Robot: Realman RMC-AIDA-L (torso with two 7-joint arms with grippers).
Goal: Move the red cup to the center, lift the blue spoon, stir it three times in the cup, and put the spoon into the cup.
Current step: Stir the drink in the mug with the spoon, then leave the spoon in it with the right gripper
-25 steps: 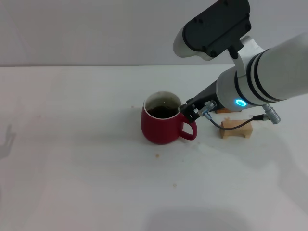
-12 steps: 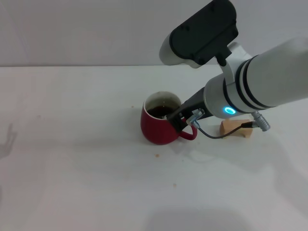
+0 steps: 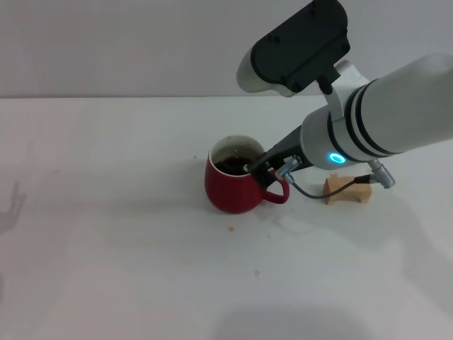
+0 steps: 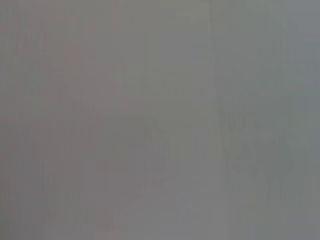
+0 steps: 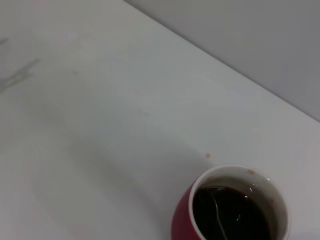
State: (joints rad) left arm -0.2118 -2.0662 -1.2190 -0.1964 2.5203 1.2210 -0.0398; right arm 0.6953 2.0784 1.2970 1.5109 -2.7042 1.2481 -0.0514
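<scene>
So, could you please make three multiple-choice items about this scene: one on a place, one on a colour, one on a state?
1. Where is the right gripper?
A. at the red cup's rim, on its handle side
B. resting on the wooden block
C. far off at the table's left edge

2. What colour is the outside of the red cup?
A. pale blue
B. dark red
C. green

3. What is inside the cup?
A. nothing
B. dark liquid
C. the wooden block

Answers:
1 A: the head view shows the gripper at the rim above the handle, apart from the wooden block.
2 B: the wall is dark red, the inside white.
3 B: the right wrist view shows dark liquid.
</scene>
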